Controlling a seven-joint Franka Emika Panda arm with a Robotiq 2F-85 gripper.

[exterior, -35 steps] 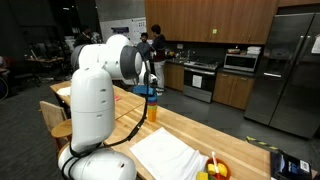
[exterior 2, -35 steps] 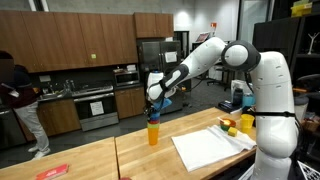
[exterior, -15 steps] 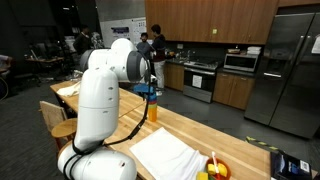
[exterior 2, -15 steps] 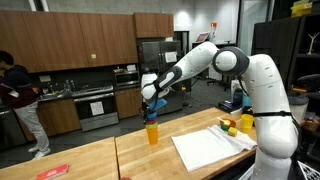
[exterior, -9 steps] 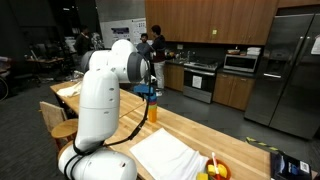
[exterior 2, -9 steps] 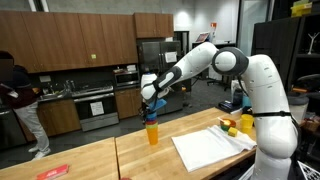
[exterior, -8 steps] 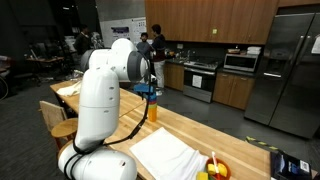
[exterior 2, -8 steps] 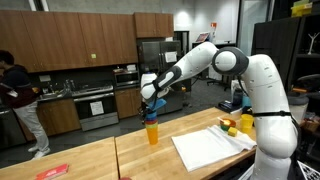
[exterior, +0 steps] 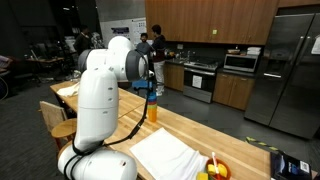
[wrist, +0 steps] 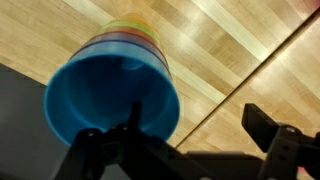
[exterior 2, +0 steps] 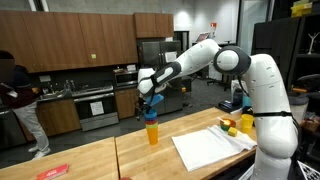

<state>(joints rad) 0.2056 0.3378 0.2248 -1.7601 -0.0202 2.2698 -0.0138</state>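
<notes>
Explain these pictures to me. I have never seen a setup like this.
The big white machine is a robot arm standing at a wooden table in a kitchen-like room. Two pictures come from cameras placed outside the robot, looking from different spots. The third comes from a camera on its wrist, looking down past its two fingers. On the table stands a stack of cups with a blue cup on top. Nearer the robot's base lies a white cloth, or perhaps paper. The fingers hang just above the stack, spread wide apart, and appear to hold nothing.
</notes>
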